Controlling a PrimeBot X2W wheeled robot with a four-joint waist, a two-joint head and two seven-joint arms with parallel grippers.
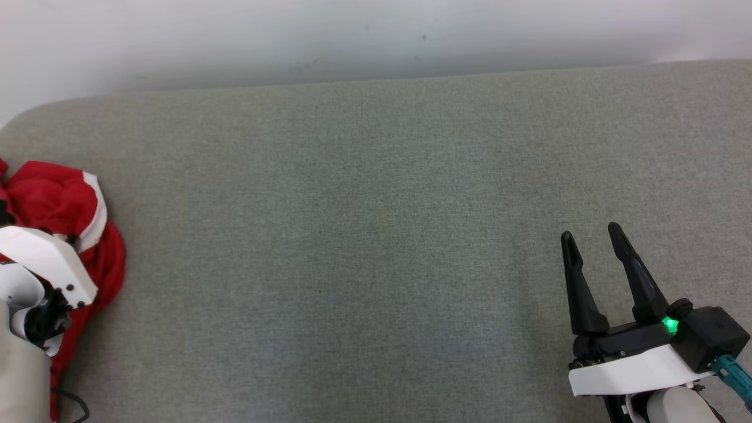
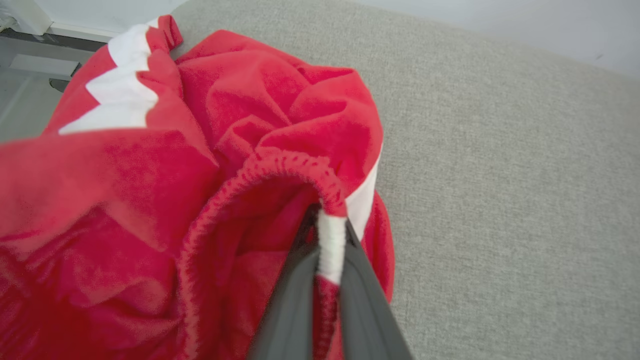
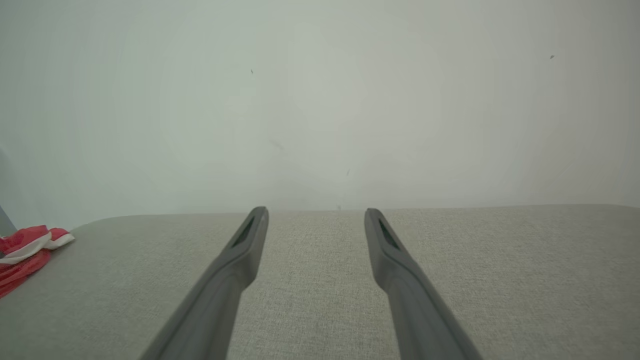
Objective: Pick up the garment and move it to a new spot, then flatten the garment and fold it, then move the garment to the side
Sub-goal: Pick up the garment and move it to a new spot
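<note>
Since the left gripper [image 2: 331,226] had its fingers pinched on just a thin bit of elastic hem [image 2: 280,162], the crumpled red-and-white garment [image 2: 150,175], bunched at the table's [image 1: 376,176] far left edge, could probably slip free once lifted, or drag and snag there. The right gripper [image 1: 590,231] sat well apart over bare table, fingers spread, holding nothing.

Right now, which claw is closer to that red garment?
Left. The left claw is shut on an edge of the red garment; the right claw stands open far away, at the opposite side of the grey surface.
</note>
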